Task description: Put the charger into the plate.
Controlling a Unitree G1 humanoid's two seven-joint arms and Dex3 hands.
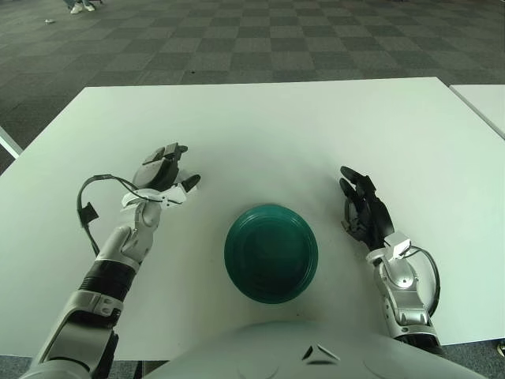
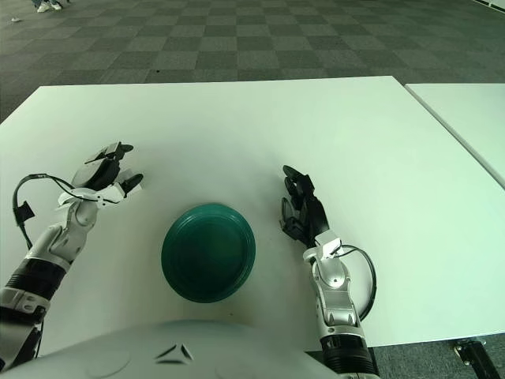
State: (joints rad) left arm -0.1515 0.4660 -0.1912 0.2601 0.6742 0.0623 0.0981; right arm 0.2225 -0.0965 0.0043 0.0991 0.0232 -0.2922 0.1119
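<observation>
One charger (image 1: 186,187) | pinched in left hand (image 1: 163,175) (left of green plate (image 1: 271,253)) | right hand (image 1: 364,209) spread, idle.

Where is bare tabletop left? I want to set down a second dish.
The whole far half of the table is bare, as is the strip right of the right hand. It is crowded near: the plate sits between that hand and the left hand.

Office-like room: checkered carpet tiles (image 1: 260,39) around white tables (image 1: 316,126).
</observation>
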